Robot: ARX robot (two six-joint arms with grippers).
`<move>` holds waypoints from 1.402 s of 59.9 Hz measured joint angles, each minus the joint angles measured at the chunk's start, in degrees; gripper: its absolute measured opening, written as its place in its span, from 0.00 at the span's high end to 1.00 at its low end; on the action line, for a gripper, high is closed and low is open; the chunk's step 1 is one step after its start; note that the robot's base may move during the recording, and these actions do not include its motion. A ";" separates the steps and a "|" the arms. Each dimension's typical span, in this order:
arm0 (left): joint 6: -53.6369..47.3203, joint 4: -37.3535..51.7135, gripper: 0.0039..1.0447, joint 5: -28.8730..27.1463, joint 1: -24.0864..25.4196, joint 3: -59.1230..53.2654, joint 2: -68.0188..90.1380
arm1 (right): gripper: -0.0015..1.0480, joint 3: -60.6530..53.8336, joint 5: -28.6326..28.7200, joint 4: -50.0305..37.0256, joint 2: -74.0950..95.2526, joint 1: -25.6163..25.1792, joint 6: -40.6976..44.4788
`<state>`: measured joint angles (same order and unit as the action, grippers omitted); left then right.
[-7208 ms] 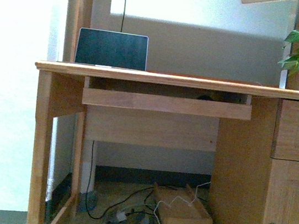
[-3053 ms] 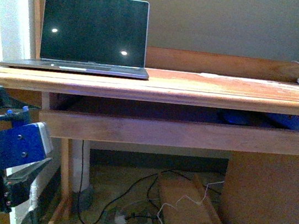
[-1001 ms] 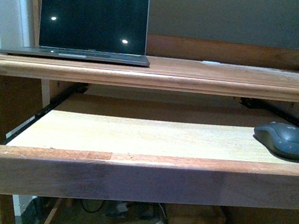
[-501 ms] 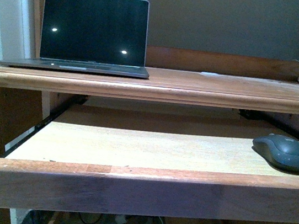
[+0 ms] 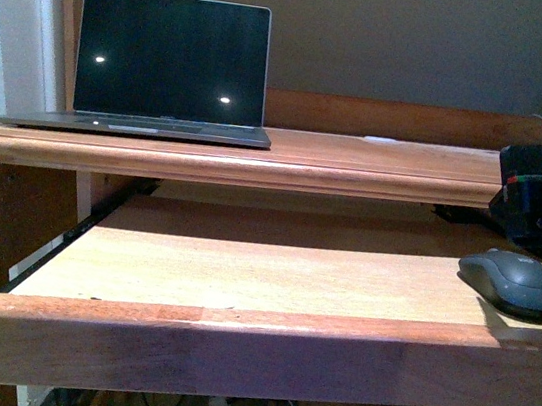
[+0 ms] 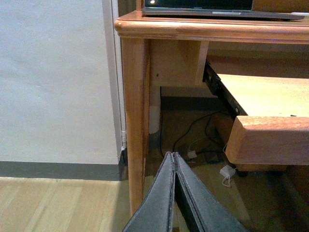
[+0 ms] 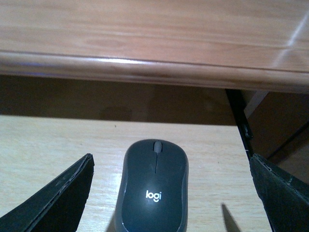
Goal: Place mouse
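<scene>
Light-brown wooden desk (image 5: 357, 165) carries an open grey laptop (image 5: 170, 58) at its left; its pale wooden pull-out tray (image 5: 241, 270) stands extended. Left gripper (image 6: 174, 162) is pressed closed and empty. Right gripper (image 7: 170, 157) gapes wide, clear of the small dark grey plastic mouse (image 7: 153, 193) lying at the tray's right end.

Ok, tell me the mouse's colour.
The mouse is dark grey; the right wrist view shows it best.

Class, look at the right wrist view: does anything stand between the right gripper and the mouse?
Nothing visible does. The right gripper is open, its fingers showing on either side of the mouse, which lies on the pull-out tray. The desktop edge overhangs farther back.
</scene>
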<state>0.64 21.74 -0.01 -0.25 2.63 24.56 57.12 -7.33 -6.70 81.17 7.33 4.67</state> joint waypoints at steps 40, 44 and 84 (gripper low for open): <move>-0.02 -8.76 0.98 0.02 0.00 -2.23 -11.63 | 0.07 4.61 -3.63 8.41 8.00 0.37 4.48; -0.02 -9.53 0.98 0.00 0.00 -2.23 -12.41 | 0.07 5.27 -3.89 8.44 9.01 0.44 4.48; -0.02 -21.64 0.51 0.00 0.00 -2.21 -24.20 | 0.45 7.82 -3.28 9.31 10.12 -0.74 3.96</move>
<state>0.62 0.10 -0.01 -0.25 0.43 0.36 64.95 -10.61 2.61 91.29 6.59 8.62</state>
